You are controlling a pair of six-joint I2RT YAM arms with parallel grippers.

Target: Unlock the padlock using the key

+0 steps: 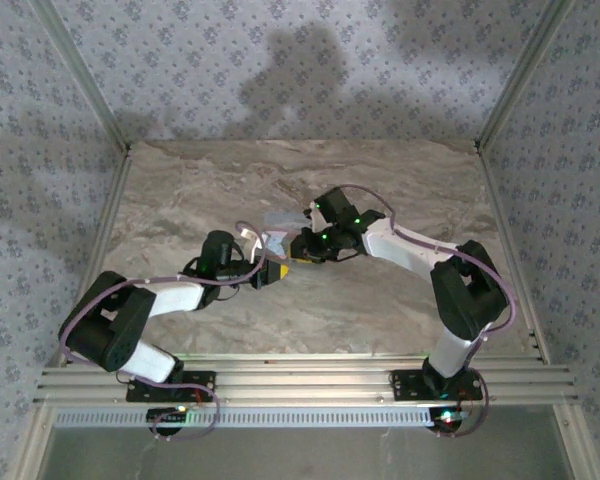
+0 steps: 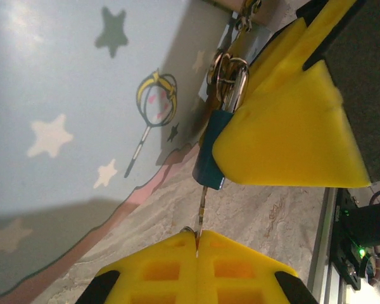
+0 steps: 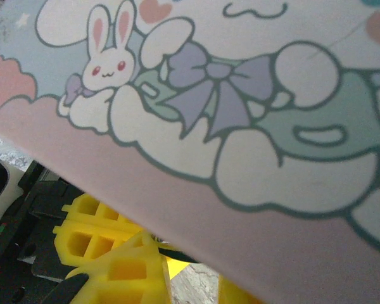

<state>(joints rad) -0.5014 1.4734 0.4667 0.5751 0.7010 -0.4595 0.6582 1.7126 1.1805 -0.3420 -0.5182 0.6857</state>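
The padlock [image 2: 210,151] is a small dark blue-black body with a silver shackle [image 2: 234,82] hooked into the clasp of the pale blue tin [image 2: 69,126]. My left gripper [image 2: 197,235] is shut on the key [image 2: 203,202], and the thin blade runs up into the bottom of the padlock. A yellow finger [image 2: 285,126] of my right gripper [image 1: 302,250] presses against the padlock's side, gripping it. In the top view my left gripper [image 1: 273,272] meets the right one at mid-table. In the right wrist view my right gripper [image 3: 193,285] sits under the tin's cartoon lid [image 3: 240,126]; the padlock is hidden there.
The tin [image 1: 280,222] is held up off the marble tabletop [image 1: 380,320] just behind both grippers. Patterned walls and metal posts [image 1: 505,90] close in the table's sides and back. A rail [image 1: 300,380] carrying the arm bases runs along the near edge.
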